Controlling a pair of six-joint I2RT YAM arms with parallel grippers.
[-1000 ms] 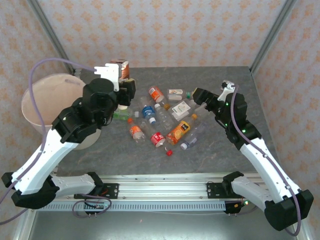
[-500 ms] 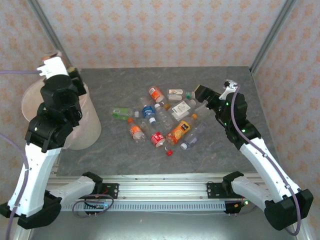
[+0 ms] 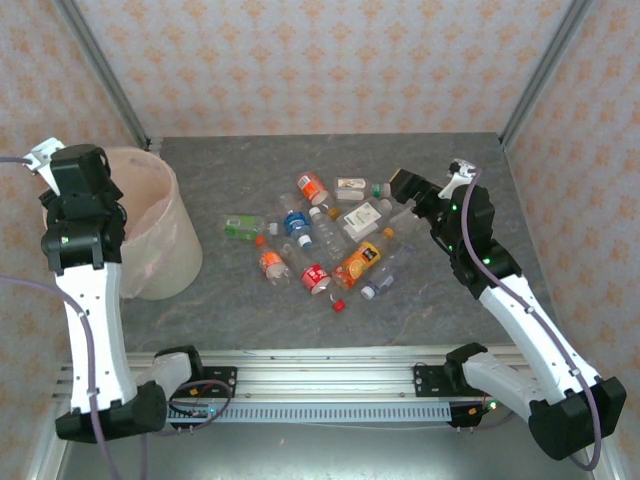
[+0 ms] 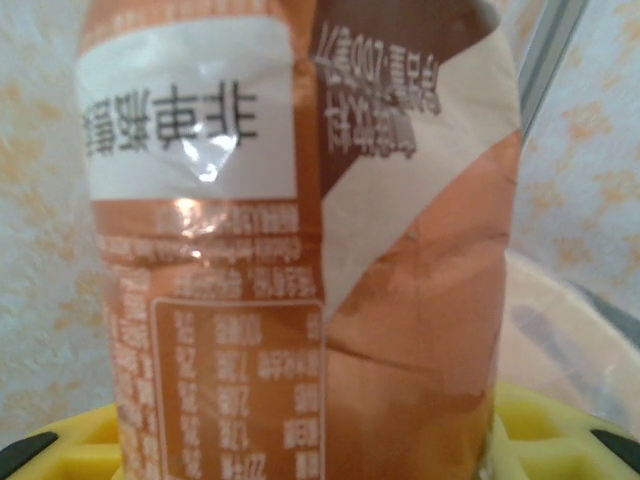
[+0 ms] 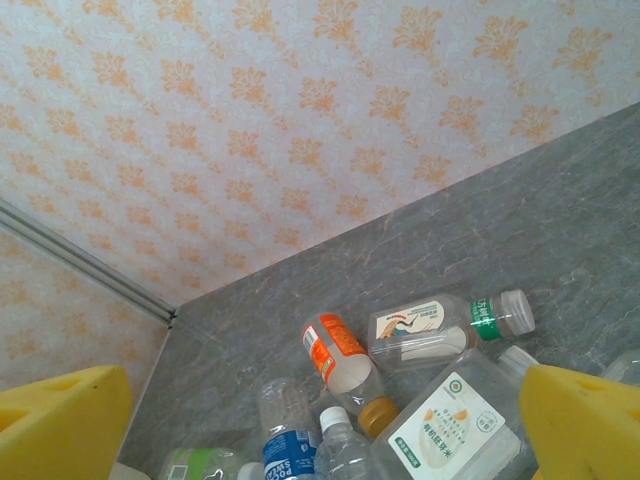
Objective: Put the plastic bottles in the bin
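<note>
The left hand (image 4: 300, 445) is clenched on a plastic bottle with a brown-and-orange label (image 4: 300, 250). The bottle stands between the yellow fingers (image 4: 555, 440), and its print reads upside down in the left wrist view. Behind it, to the right, is the pale rim of the bin (image 4: 560, 330). From above, the left arm (image 3: 85, 260) rises at the far left with its wrist over the bin's left edge. The bin itself stands at the left end of the grey surface (image 3: 460, 310), well apart from the other bottles.

Those bottles lie in a loose heap in the middle of the surface:
- An orange-labelled bottle (image 3: 312, 187) and a white-labelled bottle with a green cap (image 3: 352, 187) are at the far side.
- A squarish bottle with a white label (image 3: 362, 217) is just in front of them.
- A blue-labelled bottle (image 3: 293, 222) is near the middle.
- A green-labelled bottle (image 3: 240, 227) lies on its side nearest the bin.
- An orange juice bottle (image 3: 360, 260) and a red-labelled bottle (image 3: 315, 277) are at the near side.
- The red-labelled bottle's red cap (image 3: 338, 306) points to the near side.

The right hand (image 5: 320, 400) is released, its yellow fingers (image 5: 585, 420) spread wide. It hangs above the far right edge of the heap and grasps nothing. Through its gap the orange-labelled, green-capped and squarish bottles lie below on the surface.
</note>
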